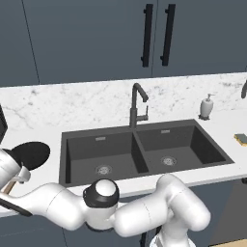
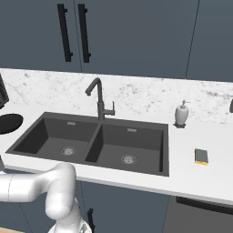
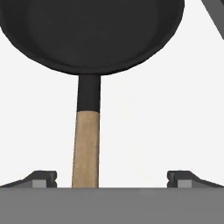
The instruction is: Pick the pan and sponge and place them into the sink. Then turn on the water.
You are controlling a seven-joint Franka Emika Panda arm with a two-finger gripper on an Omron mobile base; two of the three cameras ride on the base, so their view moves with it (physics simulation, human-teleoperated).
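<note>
Left of the sink [image 1: 144,166], near the table's [image 1: 72,103] front edge, the pan [image 3: 89,35] lies ungrasped; the gripper [image 3: 111,179] hovers spread wide around its wooden handle. Sponge [image 2: 201,156] rests right of the sink. Faucet [image 1: 137,103] dry; every step remains.

This was a kitchen, rendered rather than real. A dark double-basin sink [image 1: 144,154] with a gooseneck faucet [image 1: 137,103] was set into a white marbled desk [image 1: 72,103]. Dark blue cabinets [image 1: 96,38] with long black handles hung behind. A soap dispenser [image 1: 207,106], a sponge [image 2: 201,156] and a black pan [image 3: 92,35] lay near the desk's edges.
</note>
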